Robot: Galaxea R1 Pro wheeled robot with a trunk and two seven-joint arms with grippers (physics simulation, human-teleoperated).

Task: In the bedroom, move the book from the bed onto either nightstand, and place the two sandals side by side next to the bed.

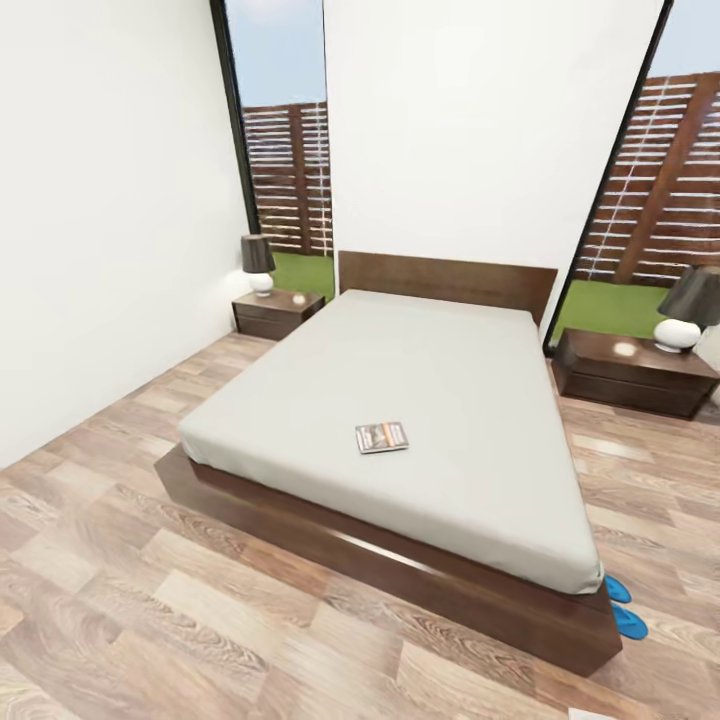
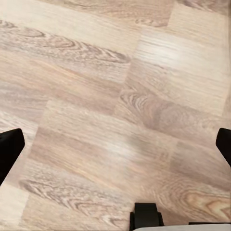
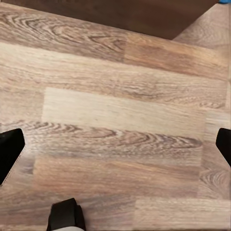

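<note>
Here's the bedroom's wood-plank floor (image 1: pixel 200 620) spreading out, and on it one bed (image 1: pixel 420 420), pale grey mattress on a dark frame. Two nightstands flank the headboard, the left nightstand (image 1: pixel 275 312) and the right nightstand (image 1: pixel 630 372), each carrying one lamp. Two blue sandals (image 1: pixel 624 608) peek out at the bed's near right corner, just beside the frame, partly hidden by it. One book (image 1: pixel 382 437) lies flat on the mattress, toward the foot end. The left end effector (image 2: pixel 115 144) hangs over bare floor, fingers spread wide, gripping nothing; the right end effector (image 3: pixel 115 144) likewise, wide apart and empty, with the bed frame's dark edge ahead of it. Both are well apart from the book.
</note>
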